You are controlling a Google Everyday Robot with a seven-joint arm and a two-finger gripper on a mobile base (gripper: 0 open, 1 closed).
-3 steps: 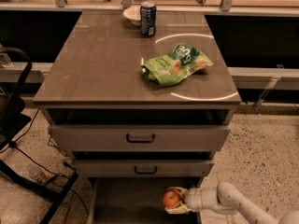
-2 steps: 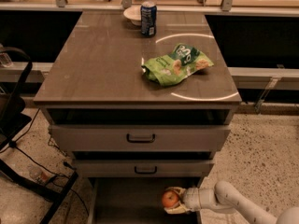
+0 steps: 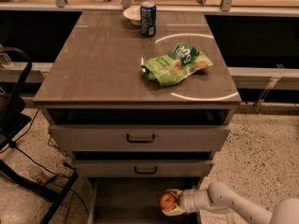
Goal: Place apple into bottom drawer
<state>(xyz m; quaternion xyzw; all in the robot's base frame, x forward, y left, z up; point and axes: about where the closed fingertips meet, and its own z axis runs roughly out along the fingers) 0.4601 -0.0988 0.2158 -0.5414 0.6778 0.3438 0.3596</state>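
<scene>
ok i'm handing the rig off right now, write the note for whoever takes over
Claw: shut on the apple, reaching in from the right at the right side of the open bottom drawer.
Done: bottom drawer is open and the apple is grasped and held at it.
Left: lower, release the apple inside, withdraw the arm.
On the tabletop: green snack bag, soda can.

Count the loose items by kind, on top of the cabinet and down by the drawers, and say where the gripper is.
apple: 1, held in the gripper, low at the open bottom drawer's front right
snack bag: 1, green, on the cabinet top
can: 1, blue
bowl: 1, white
Total: 4
</scene>
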